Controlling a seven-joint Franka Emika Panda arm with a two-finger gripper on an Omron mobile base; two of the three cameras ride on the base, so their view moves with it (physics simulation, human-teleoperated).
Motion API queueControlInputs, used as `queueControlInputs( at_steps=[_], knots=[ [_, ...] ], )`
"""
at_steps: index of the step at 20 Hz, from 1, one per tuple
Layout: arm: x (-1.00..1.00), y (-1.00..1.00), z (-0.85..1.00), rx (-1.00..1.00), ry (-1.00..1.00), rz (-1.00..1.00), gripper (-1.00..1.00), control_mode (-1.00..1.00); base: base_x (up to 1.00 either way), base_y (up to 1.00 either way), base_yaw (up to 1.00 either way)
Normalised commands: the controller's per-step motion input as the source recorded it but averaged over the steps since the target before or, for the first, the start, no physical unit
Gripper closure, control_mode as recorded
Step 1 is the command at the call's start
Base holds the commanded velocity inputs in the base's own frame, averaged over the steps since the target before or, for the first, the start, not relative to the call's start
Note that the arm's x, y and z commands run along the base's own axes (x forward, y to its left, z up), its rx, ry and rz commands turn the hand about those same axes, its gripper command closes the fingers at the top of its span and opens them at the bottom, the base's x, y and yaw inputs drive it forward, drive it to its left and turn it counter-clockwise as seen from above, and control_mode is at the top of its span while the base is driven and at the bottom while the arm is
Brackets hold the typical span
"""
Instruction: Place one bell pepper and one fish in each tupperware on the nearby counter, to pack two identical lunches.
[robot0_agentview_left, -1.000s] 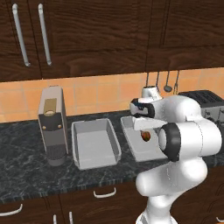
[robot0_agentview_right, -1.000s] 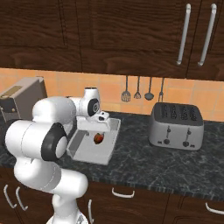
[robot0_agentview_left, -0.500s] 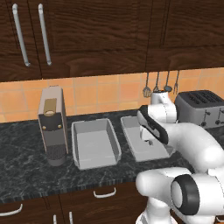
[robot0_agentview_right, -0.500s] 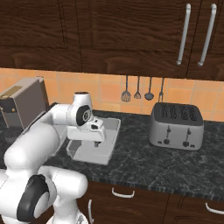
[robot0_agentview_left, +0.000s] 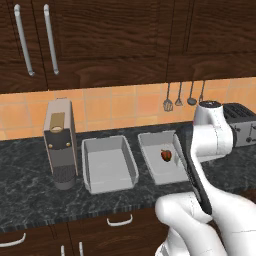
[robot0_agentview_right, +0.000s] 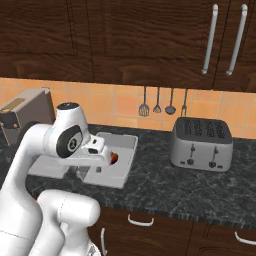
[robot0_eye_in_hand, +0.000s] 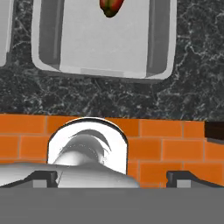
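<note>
A glossy white arm (robot0_agentview_left: 212, 137) built of rounded, bulbous shells is seen, with light-grey shading on the undersides. The links are joined by dark grey, nearly black, joint rings and caps; a dark round disc is set in the side of one link (robot0_agentview_right: 70, 141). A flat grey cap tops the upright segment. A long dark strip is seen along the forearm edge. No cables or screws can be made out.

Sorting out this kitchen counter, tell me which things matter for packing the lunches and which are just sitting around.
Part of the job:
right tupperware
bell pepper inside it
left tupperware, empty
counter

Just lying about:
coffee machine
toaster
hanging utensils
</note>
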Motion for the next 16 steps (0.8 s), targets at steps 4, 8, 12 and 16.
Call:
queueControlInputs(
  at_steps=[4, 8, 12, 16],
  knots=[
    [-0.02, 0.01, 0.0, 0.0, -0.02, 0.0, -1.0, -1.0, 0.0, 0.0, 0.0],
    [0.0, 0.0, 0.0, 0.0, 0.0, 0.0, -1.0, -1.0, 0.0, 0.0, 0.0],
    [0.0, 0.0, 0.0, 0.0, 0.0, 0.0, -1.0, 1.0, -0.65, -0.66, -0.19],
    [0.0, 0.0, 0.0, 0.0, 0.0, 0.0, -1.0, 1.0, -0.35, -1.0, -0.43]
  ],
)
